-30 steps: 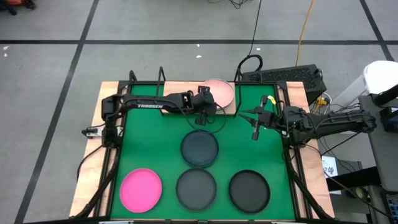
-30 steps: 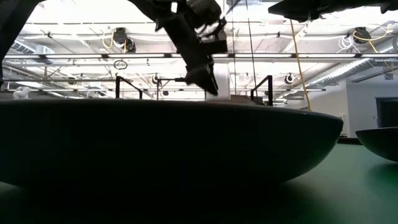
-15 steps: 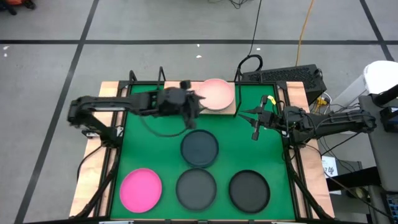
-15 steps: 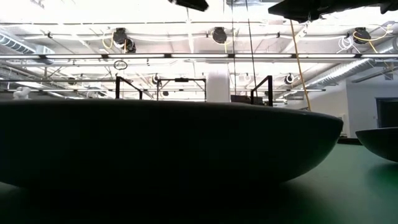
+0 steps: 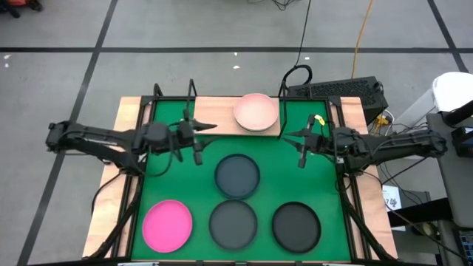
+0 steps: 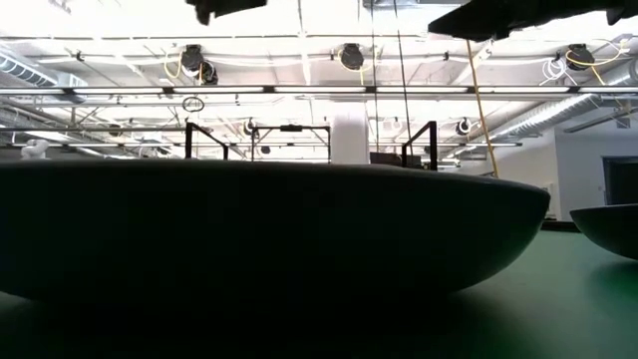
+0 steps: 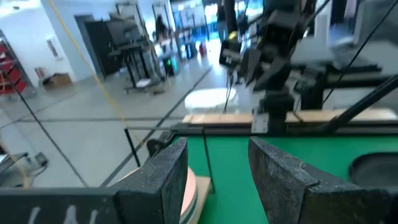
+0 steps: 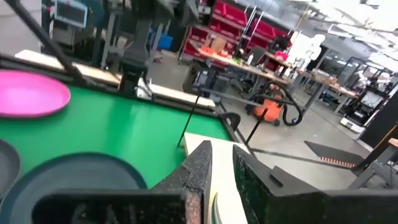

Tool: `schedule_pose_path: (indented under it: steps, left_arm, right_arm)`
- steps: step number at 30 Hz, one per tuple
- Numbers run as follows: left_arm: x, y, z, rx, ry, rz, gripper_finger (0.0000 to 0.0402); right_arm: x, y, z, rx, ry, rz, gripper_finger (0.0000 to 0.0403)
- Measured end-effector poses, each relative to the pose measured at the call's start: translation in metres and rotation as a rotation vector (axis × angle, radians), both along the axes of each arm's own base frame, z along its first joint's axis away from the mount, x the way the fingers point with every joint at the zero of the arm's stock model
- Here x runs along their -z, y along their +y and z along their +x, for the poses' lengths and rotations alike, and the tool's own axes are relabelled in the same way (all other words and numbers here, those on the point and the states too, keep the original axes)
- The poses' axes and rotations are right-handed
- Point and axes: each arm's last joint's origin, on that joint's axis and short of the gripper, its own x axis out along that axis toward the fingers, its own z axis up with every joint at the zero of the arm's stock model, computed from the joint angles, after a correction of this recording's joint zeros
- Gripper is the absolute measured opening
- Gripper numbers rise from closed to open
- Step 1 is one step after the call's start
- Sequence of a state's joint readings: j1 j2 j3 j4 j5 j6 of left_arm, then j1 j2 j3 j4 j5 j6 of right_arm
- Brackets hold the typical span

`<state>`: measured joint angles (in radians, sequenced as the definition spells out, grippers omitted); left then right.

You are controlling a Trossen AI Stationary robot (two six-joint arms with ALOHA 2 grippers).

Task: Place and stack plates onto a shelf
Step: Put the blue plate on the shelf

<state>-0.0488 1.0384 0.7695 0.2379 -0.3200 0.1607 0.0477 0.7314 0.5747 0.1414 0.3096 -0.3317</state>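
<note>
A pale pink plate (image 5: pixel 256 112) tops a small stack on the light-wood shelf (image 5: pixel 218 123) at the mat's far edge; in the left wrist view the stack (image 7: pixel 189 194) shows a white rim beneath. Three dark plates (image 5: pixel 237 176) (image 5: pixel 233 224) (image 5: pixel 296 226) and a hot pink plate (image 5: pixel 168 225) lie flat on the green mat. My left gripper (image 5: pixel 201 142) hovers open, left of the shelf and above the mat. My right gripper (image 5: pixel 295 148) hovers open, right of the shelf. Neither holds anything.
Black wire frames (image 5: pixel 174 94) stand at the mat's far corners, and a black textured panel lies beyond the table. The low view is filled by a near dark plate (image 6: pixel 299 229), with another (image 6: pixel 608 229) at its right. Green mat (image 5: pixel 177 181) lies bare between left gripper and plates.
My left arm has drawn back from the shelf toward the table's left edge and risen, leaving the low view almost entirely. The pale pink plate stays on the shelf stack.
</note>
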Motion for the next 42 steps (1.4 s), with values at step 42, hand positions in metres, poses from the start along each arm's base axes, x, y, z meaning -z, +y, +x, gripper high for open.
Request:
schedule_pose_path:
  steps: [42]
  left_arm:
    - [0.061,0.019,-0.047,-0.197,-0.099,0.014,0.0175]
  right_arm:
    - [0.114,0.058,0.109,-0.467,0.784,-0.068,0.0115]
